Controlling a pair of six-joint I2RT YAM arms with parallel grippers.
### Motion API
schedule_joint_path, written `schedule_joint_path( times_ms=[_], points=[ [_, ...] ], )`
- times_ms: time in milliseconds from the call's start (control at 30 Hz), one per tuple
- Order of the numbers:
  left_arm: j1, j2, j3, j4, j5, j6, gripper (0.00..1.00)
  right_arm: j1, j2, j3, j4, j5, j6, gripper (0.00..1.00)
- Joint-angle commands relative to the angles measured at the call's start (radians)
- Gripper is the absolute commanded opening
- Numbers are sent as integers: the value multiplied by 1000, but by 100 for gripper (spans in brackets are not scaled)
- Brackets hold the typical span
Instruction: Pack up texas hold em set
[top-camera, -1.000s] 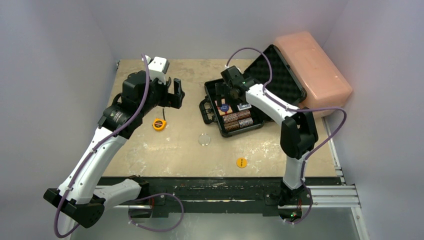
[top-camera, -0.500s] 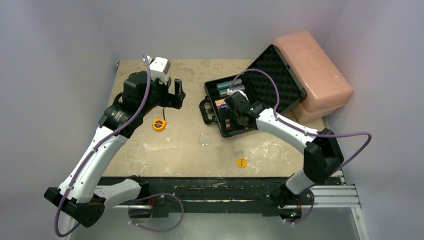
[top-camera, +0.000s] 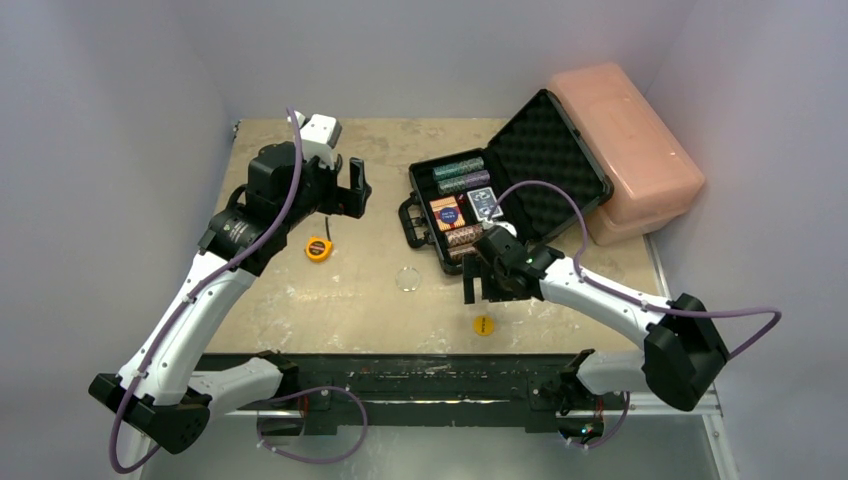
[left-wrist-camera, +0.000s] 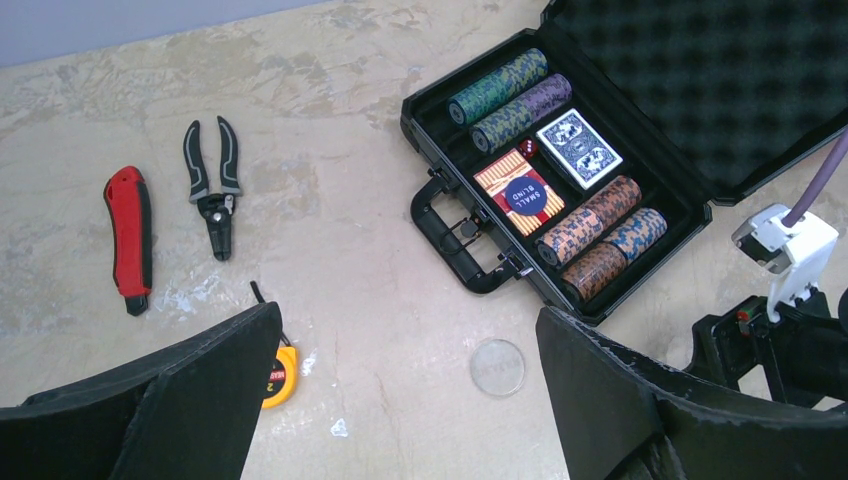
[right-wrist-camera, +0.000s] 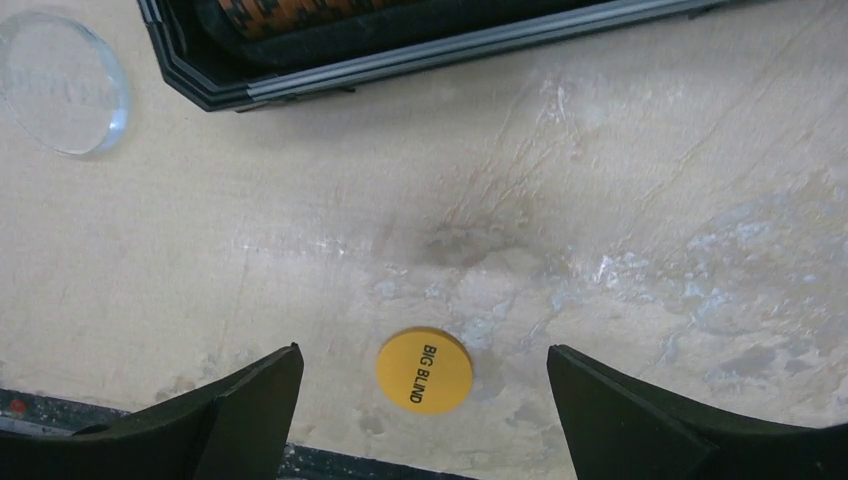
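— Lying open at the back right of the bench (top-camera: 330, 300), the black briefcase (top-camera: 548, 150) has its long axis running far to near, slanting slightly rightward as it nears. Its handle (top-camera: 412, 222) points left. The lid leans back to the right against the pink box (top-camera: 630, 130).

— And the count inside?

— Four rows of chips (left-wrist-camera: 497, 87) lie on their sides, two far and two near. Between them sit two decks, the blue deck (left-wrist-camera: 578, 148) and the red deck (left-wrist-camera: 495, 175), the latter carrying a blue button (left-wrist-camera: 522, 192) marked SMALL BLIND. One red die (left-wrist-camera: 525, 148) lies beside them. Outside, on the bench, are a clear disc (top-camera: 408, 279) and a yellow button (top-camera: 483, 325) marked BIG BLIND.

— The pincers?

— Both stand wide, gripping nothing. The right pincer (top-camera: 482, 288) hovers over the yellow button, and the left pincer (top-camera: 345, 192) hangs left of the case.

— Anything obscured?

— The disc's lettering is too faint to read, and so is the die's face. The pliers (left-wrist-camera: 212, 185) and a red-handled tool (left-wrist-camera: 128, 240) show only from the left wrist, where a finger covers part of the tape measure (top-camera: 318, 248). The right wrist view cuts the case to its near edge.
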Motion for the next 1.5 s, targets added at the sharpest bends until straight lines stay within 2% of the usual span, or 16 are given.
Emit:
schedule_joint_path(
  times_ms=[0,200,567,933,1467],
  points=[
    [3,0,20,12,4,16,100,7,-56,-54,30,-10,81,97],
    [3,2,23,8,4,18,100,14,-42,-97,44,-58,117,98],
    [4,0,27,4,-5,21,100,39,-12,-77,-5,-12,166,99],
    [3,1,27,4,-3,20,100,104,70,-73,-8,21,202,87],
    [3,-1,31,2,3,19,100,131,160,-62,13,31,193,66]
  ],
)
